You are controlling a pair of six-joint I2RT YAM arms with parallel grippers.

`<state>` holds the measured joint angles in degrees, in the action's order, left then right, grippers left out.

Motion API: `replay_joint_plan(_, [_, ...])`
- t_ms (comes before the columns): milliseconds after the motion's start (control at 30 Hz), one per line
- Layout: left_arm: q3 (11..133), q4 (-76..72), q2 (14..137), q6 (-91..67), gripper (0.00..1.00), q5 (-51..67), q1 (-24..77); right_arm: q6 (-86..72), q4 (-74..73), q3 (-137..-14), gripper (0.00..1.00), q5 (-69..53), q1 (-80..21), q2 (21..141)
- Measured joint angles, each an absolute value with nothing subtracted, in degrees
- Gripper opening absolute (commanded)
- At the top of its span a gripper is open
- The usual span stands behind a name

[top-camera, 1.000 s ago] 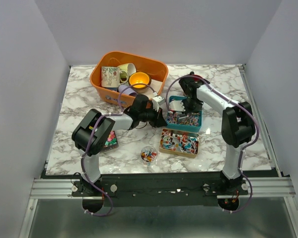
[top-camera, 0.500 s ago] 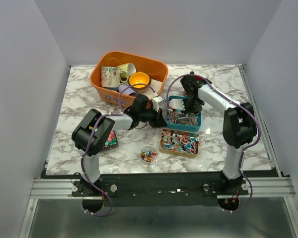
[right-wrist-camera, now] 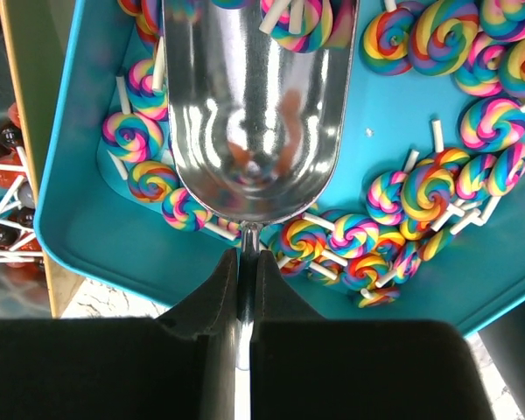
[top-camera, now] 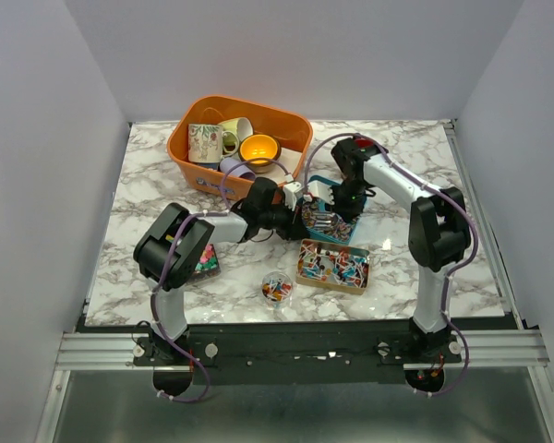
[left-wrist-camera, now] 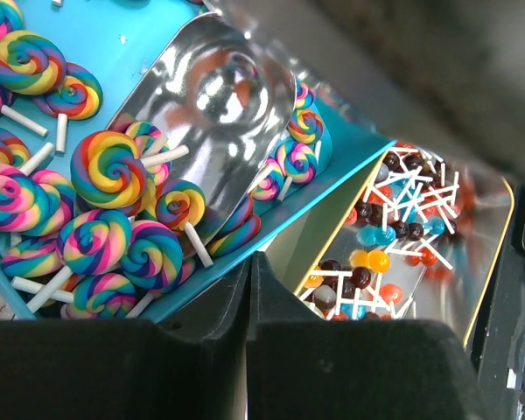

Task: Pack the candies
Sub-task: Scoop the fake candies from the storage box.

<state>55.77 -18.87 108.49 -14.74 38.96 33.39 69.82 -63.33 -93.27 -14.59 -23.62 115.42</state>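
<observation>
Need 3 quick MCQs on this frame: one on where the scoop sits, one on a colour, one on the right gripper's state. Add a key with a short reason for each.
1. Where is the bowl of the metal scoop?
A. hung on a wall hook
B. in the teal tray, among the swirl lollipops
C. lying on the floor

2. What colour are the swirl lollipops' sticks?
A. black
B. red
C. white

3. What is the right gripper doing?
A. shut on the scoop's handle
B. wide open, holding nothing
C. shut on one lollipop

Key:
1 B: the right wrist view shows the scoop's bowl lying inside the tray with lollipops around it.
2 C: every stick in both wrist views is white.
3 A: the fingers meet around the thin handle at the base of the bowl.
</observation>
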Motion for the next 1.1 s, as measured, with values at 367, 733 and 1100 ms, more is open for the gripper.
replay_joint_plan(367, [55.81, -18.24, 108.25, -14.85, 0.13, 38.79, 31.81, 66.04, -69.49, -101.47, 0.01, -18.55, -23.62, 121.19])
replay_joint_plan(733, [53.69, -11.42, 102.39, -12.38, 0.14, 38.65, 29.43, 55.02, -69.54, -102.1, 0.01, -23.05, -23.64, 122.26])
replay_joint_plan(1100, [51.46, -3.4, 93.36, -7.73, 0.17, 39.4, 28.45, 47.44, -62.15, -94.43, 0.01, -23.14, -23.68, 117.4])
